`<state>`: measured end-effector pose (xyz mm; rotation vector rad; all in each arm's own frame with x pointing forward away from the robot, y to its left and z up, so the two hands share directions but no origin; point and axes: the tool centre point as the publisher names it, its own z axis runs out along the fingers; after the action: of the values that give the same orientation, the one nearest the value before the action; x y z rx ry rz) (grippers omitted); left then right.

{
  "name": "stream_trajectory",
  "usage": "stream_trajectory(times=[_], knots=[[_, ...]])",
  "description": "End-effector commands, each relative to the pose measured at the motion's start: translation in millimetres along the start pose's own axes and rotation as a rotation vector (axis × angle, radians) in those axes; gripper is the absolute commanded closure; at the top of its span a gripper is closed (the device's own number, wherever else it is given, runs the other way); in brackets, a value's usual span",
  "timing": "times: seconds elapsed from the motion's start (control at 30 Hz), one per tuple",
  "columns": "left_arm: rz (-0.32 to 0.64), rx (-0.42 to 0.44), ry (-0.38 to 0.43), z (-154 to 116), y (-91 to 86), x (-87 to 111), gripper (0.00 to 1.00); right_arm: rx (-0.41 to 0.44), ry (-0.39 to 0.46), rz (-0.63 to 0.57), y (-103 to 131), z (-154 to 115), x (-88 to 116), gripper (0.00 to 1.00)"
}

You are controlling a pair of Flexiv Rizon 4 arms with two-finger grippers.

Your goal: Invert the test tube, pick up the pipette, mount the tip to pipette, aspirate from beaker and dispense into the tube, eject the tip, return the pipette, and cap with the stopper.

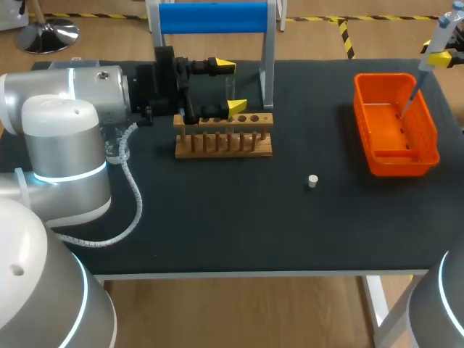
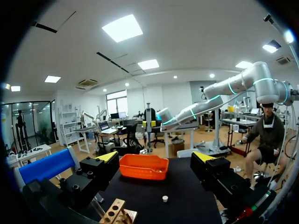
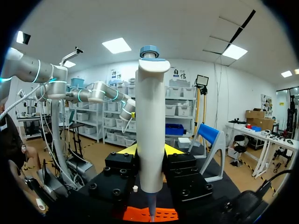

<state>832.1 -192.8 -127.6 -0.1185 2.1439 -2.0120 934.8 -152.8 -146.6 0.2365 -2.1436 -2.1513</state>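
Orange tray (image 1: 402, 164), white stopper (image 1: 312, 180), black table (image 1: 217, 217), tan rack (image 1: 223, 145); pipette (image 3: 150, 140) seemingly white, blue-capped.

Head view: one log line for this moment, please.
left gripper open by rack | right gripper shut on pipette over bin | stopper on table

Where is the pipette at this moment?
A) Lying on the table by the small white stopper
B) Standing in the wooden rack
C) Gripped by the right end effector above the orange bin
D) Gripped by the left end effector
C: the right wrist view shows the pipette clamped upright in the right end effector, and the head view puts its tip over the orange bin.
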Motion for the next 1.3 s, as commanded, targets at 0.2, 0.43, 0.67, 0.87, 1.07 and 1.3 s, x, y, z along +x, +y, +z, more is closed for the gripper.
stream_trajectory(times=[0.2,0.43,0.67,0.87,1.07,1.3], knots=[[0.001,0.001,-0.003,0.0,0.3,0.9,0.0,0.003,-0.008,0.006,-7.0,-2.2,-3.0,1.0],[0.001,0.001,-0.003,0.0,0.3,0.9,0.0,0.013,-0.018,0.009,-8.8,-0.2,-2.9,1.0],[0.001,0.001,-0.003,0.0,0.3,0.9,0.0,0.016,-0.027,0.007,-8.7,0.0,-2.6,1.0],[0.001,0.001,-0.003,0.0,0.3,0.9,0.0,0.016,-0.027,0.007,-8.7,0.0,-2.6,1.0],[0.001,0.001,-0.003,0.0,0.3,0.9,0.0,0.016,-0.027,0.007,-8.7,0.0,-2.6,1.0],[0.001,0.001,-0.003,0.0,0.3,0.9,0.0,0.016,-0.027,0.007,-8.7,0.0,-2.6,1.0]])
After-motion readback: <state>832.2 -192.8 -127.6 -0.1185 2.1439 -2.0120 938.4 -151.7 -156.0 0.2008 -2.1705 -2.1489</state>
